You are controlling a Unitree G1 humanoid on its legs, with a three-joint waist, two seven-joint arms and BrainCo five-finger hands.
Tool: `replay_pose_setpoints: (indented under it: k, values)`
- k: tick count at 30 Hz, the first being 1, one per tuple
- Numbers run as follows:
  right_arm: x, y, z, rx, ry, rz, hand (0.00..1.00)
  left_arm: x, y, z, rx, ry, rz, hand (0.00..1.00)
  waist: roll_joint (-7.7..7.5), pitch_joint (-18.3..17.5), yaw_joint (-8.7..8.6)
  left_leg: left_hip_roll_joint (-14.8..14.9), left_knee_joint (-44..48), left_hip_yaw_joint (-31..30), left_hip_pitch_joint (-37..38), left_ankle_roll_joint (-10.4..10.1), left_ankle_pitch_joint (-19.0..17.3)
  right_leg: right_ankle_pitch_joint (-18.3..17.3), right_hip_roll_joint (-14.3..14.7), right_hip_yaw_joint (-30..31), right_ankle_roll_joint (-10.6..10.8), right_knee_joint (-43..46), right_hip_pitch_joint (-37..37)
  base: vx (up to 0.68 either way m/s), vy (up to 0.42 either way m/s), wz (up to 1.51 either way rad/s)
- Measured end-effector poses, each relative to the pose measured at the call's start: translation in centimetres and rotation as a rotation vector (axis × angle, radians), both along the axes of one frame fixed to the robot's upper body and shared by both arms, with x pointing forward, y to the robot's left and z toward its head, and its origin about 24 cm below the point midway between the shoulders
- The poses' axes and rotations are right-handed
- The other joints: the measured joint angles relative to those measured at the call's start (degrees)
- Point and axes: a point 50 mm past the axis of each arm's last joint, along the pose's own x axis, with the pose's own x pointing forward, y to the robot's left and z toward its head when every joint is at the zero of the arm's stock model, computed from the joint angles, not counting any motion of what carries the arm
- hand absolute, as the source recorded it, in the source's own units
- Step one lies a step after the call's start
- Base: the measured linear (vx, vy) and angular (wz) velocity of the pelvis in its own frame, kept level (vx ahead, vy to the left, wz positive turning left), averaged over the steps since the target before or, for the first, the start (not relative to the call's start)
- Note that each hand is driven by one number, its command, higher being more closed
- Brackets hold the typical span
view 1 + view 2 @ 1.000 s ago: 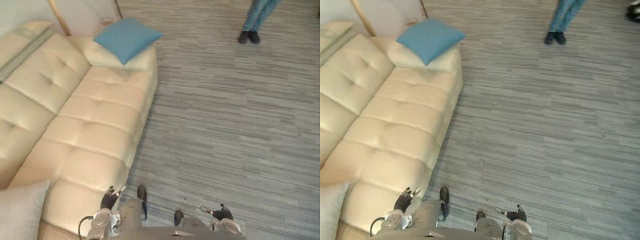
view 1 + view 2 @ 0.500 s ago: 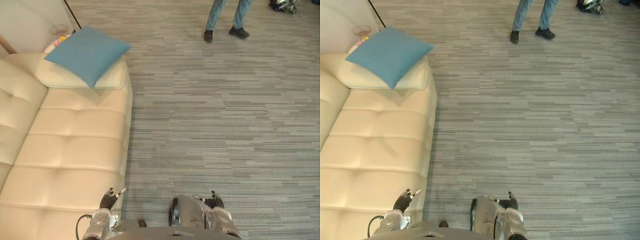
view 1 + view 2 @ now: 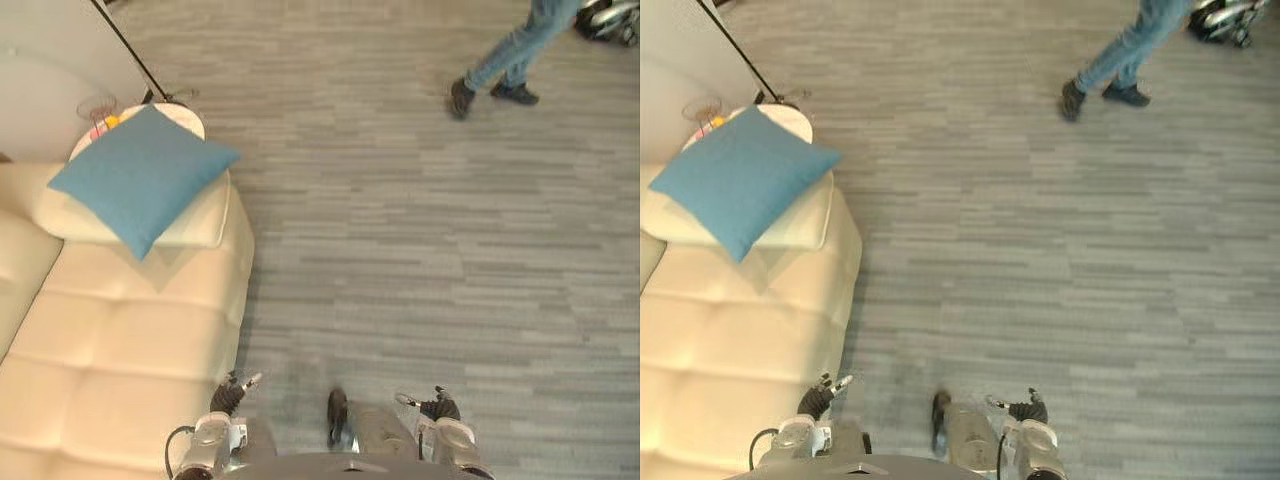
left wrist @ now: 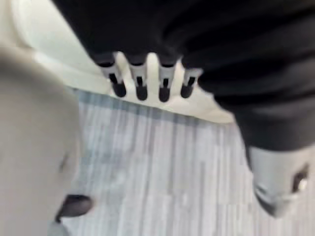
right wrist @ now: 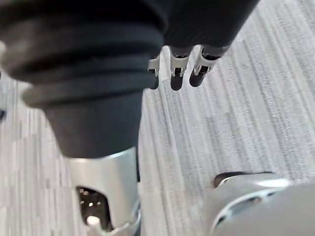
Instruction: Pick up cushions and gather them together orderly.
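Observation:
A blue cushion (image 3: pixel 140 175) lies tilted on top of the armrest at the far end of the cream sofa (image 3: pixel 110 340). My left hand (image 3: pixel 229 395) hangs low beside the sofa's front edge, fingers relaxed and holding nothing. My right hand (image 3: pixel 437 407) hangs over the carpet, also open and empty. In the left wrist view the fingers (image 4: pixel 140 83) point toward the sofa's edge. The right wrist view has the fingers (image 5: pixel 177 71) straight above the carpet.
A small round side table (image 3: pixel 185 112) with a glass (image 3: pixel 97 108) stands behind the sofa's end, beside a black pole (image 3: pixel 125 45). A person's legs (image 3: pixel 505 65) step across the grey carpet (image 3: pixel 420 250) at the far right.
The camera has swung right and forward along the sofa, so the blue cushion sits lower and closer. The person has walked to the right. Both hands stay hanging and open.

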Motion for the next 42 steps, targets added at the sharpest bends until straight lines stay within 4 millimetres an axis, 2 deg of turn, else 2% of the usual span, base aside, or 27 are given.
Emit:
replay_pose_setpoints:
  k: [2,3,5,6,7,8,9,10,12,14,15,16,17,19,22,24,25,26,27,29,31,32,34,36,39,41,42]
  values:
    - [-0.1,0.2,-0.1,0.011,0.003,-0.010,0.00,0.2,0.2,0.3,0.003,-0.021,0.014,0.00,0.07,-0.1,1.60,-1.9,-9.7,3.1,-4.2,1.0,-2.5,0.6,-0.1,1.6,1.5,-3.8,4.3,0.49,-0.006,-0.40]
    - [0.1,0.4,-0.1,0.016,-0.004,-0.014,0.00,-0.1,0.5,0.2,0.005,-0.017,0.029,0.00,-0.01,0.0,2.17,-4.2,-22.6,3.9,-6.2,1.0,-2.6,0.1,-0.6,2.9,2.3,-6.6,7.9,0.54,0.045,-0.44]
    - [0.1,0.7,-0.1,0.024,-0.003,-0.016,0.00,0.0,0.5,0.3,0.002,-0.025,0.034,0.00,-0.21,0.1,2.48,-6.4,-32.6,3.9,-6.4,0.6,-1.5,-0.4,-1.2,3.3,3.1,-8.5,10.2,0.39,0.069,-0.16]
    - [0.1,0.4,-0.1,0.018,0.000,-0.017,0.00,-0.1,0.5,0.3,0.002,-0.026,0.033,0.00,-0.22,-0.1,2.85,-9.0,-47.2,3.3,-5.5,-0.5,3.3,-1.1,-2.0,3.8,4.3,-11.6,13.6,0.53,0.141,-0.13]
    - [0.1,0.2,-0.1,0.011,-0.001,-0.015,0.00,-0.2,0.4,0.2,-0.002,-0.023,0.035,0.00,0.00,-0.2,3.17,-9.5,-52.6,3.0,-5.5,0.4,7.4,-1.9,-1.9,4.3,5.4,-13.0,15.5,0.64,0.186,-0.16]
    - [0.1,0.2,-0.1,0.010,0.000,-0.015,0.00,-0.2,0.4,0.2,-0.006,-0.024,0.041,0.00,-0.19,-0.3,3.45,-9.7,-52.3,2.9,-5.4,0.9,9.8,-2.6,-2.2,4.7,6.0,-13.1,16.2,0.57,0.210,-0.25]
    - [0.1,0.3,-0.1,0.013,0.002,-0.014,0.00,-0.2,0.6,0.2,-0.001,-0.023,0.040,0.00,-1.28,-0.9,4.03,-10.7,-51.1,3.1,-5.5,4.0,13.3,-4.3,-3.2,5.3,7.2,-12.7,16.8,0.62,0.210,-0.22]
    - [-0.2,0.8,-0.3,0.026,0.013,-0.012,0.00,-0.1,1.0,0.2,0.010,-0.022,0.040,0.00,-2.81,-2.1,3.82,-12.6,-47.9,3.1,-6.5,7.8,12.0,-6.6,-5.2,5.7,8.8,-8.4,15.9,0.62,0.195,-0.15]
    - [-0.4,1.1,-0.6,0.036,0.026,-0.010,0.00,-0.2,1.6,0.2,0.024,-0.016,0.040,0.00,-3.90,-2.8,3.84,-13.6,-46.3,3.2,-5.8,8.5,8.8,-7.0,-6.3,6.7,9.8,2.3,11.7,0.49,0.145,0.05]
    - [-0.7,1.5,-0.8,0.049,0.042,-0.011,0.00,-0.3,1.8,0.1,0.030,-0.003,0.039,0.00,-5.18,-2.6,3.45,-15.3,-45.3,2.8,-2.0,9.0,5.4,-4.5,-8.4,7.7,19.5,23.2,4.5,0.59,0.193,0.21]
    - [-0.8,1.6,-0.9,0.050,0.044,-0.008,0.00,-0.4,2.0,0.0,0.035,0.006,0.040,0.00,-5.45,-2.6,3.14,-15.8,-45.3,2.6,-0.5,9.2,4.6,-3.9,-9.0,8.0,21.1,28.7,2.9,0.58,0.153,0.34]
    - [-0.7,1.6,-0.8,0.045,0.045,0.002,0.00,-0.9,2.2,-0.2,0.041,0.032,0.040,0.00,-5.49,-2.5,2.50,-16.9,-46.2,1.1,4.2,9.5,2.9,-4.3,-11.3,5.4,18.9,39.3,-0.4,0.67,0.129,0.41]
    - [-0.7,1.6,-0.8,0.040,0.044,0.010,0.00,-1.2,2.2,-0.4,0.044,0.043,0.045,0.00,-4.94,-2.1,2.36,-17.4,-48.9,-0.9,9.9,9.9,2.3,-6.1,-12.7,1.8,14.3,41.7,-2.4,0.64,0.104,0.43]
    - [-0.5,1.4,-0.7,0.033,0.035,0.013,0.00,-1.4,2.2,-0.4,0.043,0.047,0.064,0.00,-4.61,-2.0,2.16,-17.3,-51.4,-3.4,14.6,10.0,2.2,-8.7,-12.5,0.1,11.3,35.4,-5.2,0.49,0.017,0.62]
    - [-0.2,0.9,-0.4,0.023,0.019,0.003,0.00,-1.4,1.7,-0.5,0.019,0.048,0.089,0.00,-3.64,-1.6,1.80,-15.7,-51.5,-9.6,17.2,9.6,1.0,-8.3,-8.4,5.7,11.0,19.1,-9.6,0.44,-0.124,0.97]
    - [-0.1,0.9,-0.3,0.021,0.012,0.003,0.00,-1.5,1.6,-0.5,0.017,0.050,0.091,0.00,-3.75,-1.6,1.26,-15.1,-50.9,-13.8,17.7,7.8,-0.2,-3.1,-6.1,12.3,11.7,6.9,-9.4,0.33,-0.200,1.37]
    - [-0.6,1.1,-0.5,0.027,0.027,-0.002,0.00,-1.5,2.0,-0.5,0.027,0.047,0.094,0.00,-5.45,-1.9,1.18,-15.8,-49.5,-15.8,18.0,5.0,-2.4,4.5,-7.1,15.0,11.3,0.4,-8.4,0.32,-0.268,1.54]
    - [-0.8,0.9,-0.6,0.027,0.033,-0.006,0.00,-1.6,2.1,-0.6,0.024,0.054,0.113,0.00,-4.79,-1.7,1.47,-15.1,-48.4,-17.2,18.6,4.4,-5.0,7.8,-7.6,13.0,11.8,2.3,-7.8,0.30,-0.273,1.43]
    - [-0.8,0.5,-0.6,0.015,0.037,-0.007,0.00,-2.3,1.7,-0.8,0.008,0.068,0.139,0.00,-3.33,-2.8,2.12,-13.4,-47.9,-18.3,18.0,3.5,-5.2,6.8,-7.0,11.2,10.9,2.9,-7.5,0.28,-0.280,0.86]
    - [-0.8,0.2,-0.5,0.007,0.035,-0.008,0.00,-2.6,1.1,-0.9,-0.015,0.070,0.171,0.00,-2.10,-3.6,2.51,-11.6,-47.9,-18.3,17.2,1.8,-4.2,5.7,-6.9,7.1,9.7,1.4,-6.1,0.27,-0.270,0.88]
    - [-0.9,0.4,-0.5,0.016,0.036,-0.012,0.00,-2.6,0.9,-0.9,-0.024,0.069,0.172,0.00,-1.70,-3.6,2.60,-10.5,-46.5,-17.1,15.8,0.1,-3.5,5.3,-7.2,4.0,9.0,0.3,-4.5,0.16,-0.194,1.12]
    - [-1.2,0.5,-0.7,0.027,0.037,-0.038,0.00,-2.5,1.0,-0.8,-0.025,0.063,0.176,0.00,-1.51,-3.6,2.22,-8.2,-41.7,-10.2,12.6,-2.1,-4.0,4.8,-8.2,-0.9,8.0,-1.3,-2.0,0.07,-0.126,1.38]
    - [-1.8,0.3,-0.8,0.029,0.046,-0.060,0.00,-2.5,1.1,-0.8,-0.017,0.062,0.164,0.00,-1.48,-3.7,1.89,-4.3,-41.9,1.6,10.6,-0.1,-2.6,4.4,-9.6,-6.6,8.5,-2.6,0.8,0.02,-0.086,1.51]
    - [-1.9,0.2,-0.8,0.036,0.044,-0.076,0.00,-2.5,1.1,-0.8,-0.011,0.066,0.151,0.00,-1.06,-4.2,1.71,-4.5,-46.0,4.9,10.1,0.5,-1.7,3.7,-10.8,-9.2,9.5,-2.4,1.0,-0.03,0.050,1.00]
    - [-2.3,0.7,-1.1,0.058,0.057,-0.097,0.00,-2.0,1.9,-0.6,0.032,0.064,0.099,0.00,-3.08,-4.8,1.68,-6.8,-51.5,5.8,9.7,1.2,-0.1,5.8,-13.4,-13.0,10.9,-5.4,1.8,-0.02,0.094,0.74]
    - [-2.8,0.7,-1.2,0.058,0.065,-0.105,0.00,-2.2,1.9,-0.8,0.037,0.082,0.085,0.00,-2.98,-5.3,0.89,-4.2,-51.9,14.0,10.2,0.4,-0.4,7.1,-14.3,-15.3,11.6,-7.5,3.2,0.05,0.073,0.68]
    - [-2.8,0.0,-1.0,0.045,0.063,-0.123,0.00,-2.6,1.6,-1.0,0.036,0.102,0.067,0.00,-2.40,-5.1,0.20,-3.9,-52.1,16.7,10.6,0.5,2.7,7.1,-15.0,-16.3,12.0,-8.0,4.3,0.08,0.147,0.70]
